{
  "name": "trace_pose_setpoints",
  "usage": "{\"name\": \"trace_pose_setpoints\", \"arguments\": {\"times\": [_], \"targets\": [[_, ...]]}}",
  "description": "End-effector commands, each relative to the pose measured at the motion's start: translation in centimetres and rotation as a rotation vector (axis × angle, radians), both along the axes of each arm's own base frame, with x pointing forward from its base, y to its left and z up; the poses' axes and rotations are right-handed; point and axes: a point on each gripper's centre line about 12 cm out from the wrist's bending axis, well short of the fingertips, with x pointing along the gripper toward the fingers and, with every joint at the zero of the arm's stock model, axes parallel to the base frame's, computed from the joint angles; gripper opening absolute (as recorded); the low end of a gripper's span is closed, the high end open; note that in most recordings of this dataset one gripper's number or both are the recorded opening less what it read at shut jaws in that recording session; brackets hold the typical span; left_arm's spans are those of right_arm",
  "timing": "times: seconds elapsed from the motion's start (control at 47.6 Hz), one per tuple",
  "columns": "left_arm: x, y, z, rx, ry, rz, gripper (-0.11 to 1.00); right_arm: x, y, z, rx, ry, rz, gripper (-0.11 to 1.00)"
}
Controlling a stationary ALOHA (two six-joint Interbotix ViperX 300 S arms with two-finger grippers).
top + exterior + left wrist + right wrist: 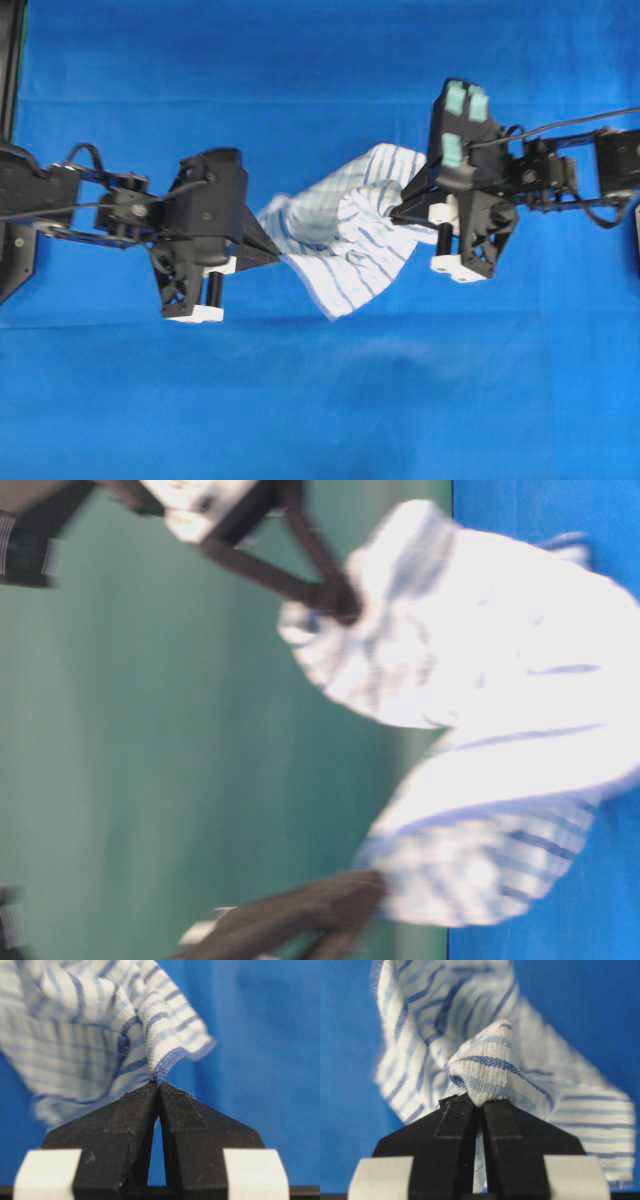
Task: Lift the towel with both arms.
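A white towel with blue stripes (pixel 340 235) hangs bunched between my two grippers above the blue table. My left gripper (pixel 275 255) is shut on the towel's left edge. In the left wrist view its tips (pixel 158 1085) pinch a blue-hemmed corner of the towel (pixel 90 1025). My right gripper (pixel 395 213), on the arm with teal parts, is shut on the towel's right side. In the right wrist view its tips (pixel 481 1102) clamp a fold of the towel (pixel 485 1070). The table-level view is blurred and shows the towel (pixel 480 680) held by both pairs of black fingers (pixel 300 570).
The blue cloth-covered table (pixel 320 400) lies under both arms. A black frame part (pixel 10 60) stands at the far left edge. Cables run along the right arm (pixel 560 125). No other objects show on the table.
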Motion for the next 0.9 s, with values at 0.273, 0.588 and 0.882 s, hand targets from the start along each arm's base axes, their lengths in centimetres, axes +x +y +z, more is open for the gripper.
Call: {"name": "trace_pose_setpoints", "arguments": {"times": [0.273,0.588,0.882], "targets": [[-2.0,1.2,10.0,-0.010,-0.147,0.026,0.01,-1.0,-0.9,11.8,-0.122,-0.160,-0.008,0.03],[-4.4,2.7,17.4,-0.007,-0.281,0.066,0.01,-1.5,-1.8,19.0,-0.208,-0.240,-0.045,0.03],[-6.2,3.1,22.8,-0.004,-0.416,0.077,0.01,-2.2,-2.0,23.3,-0.241,-0.312,-0.056,0.03]]}}
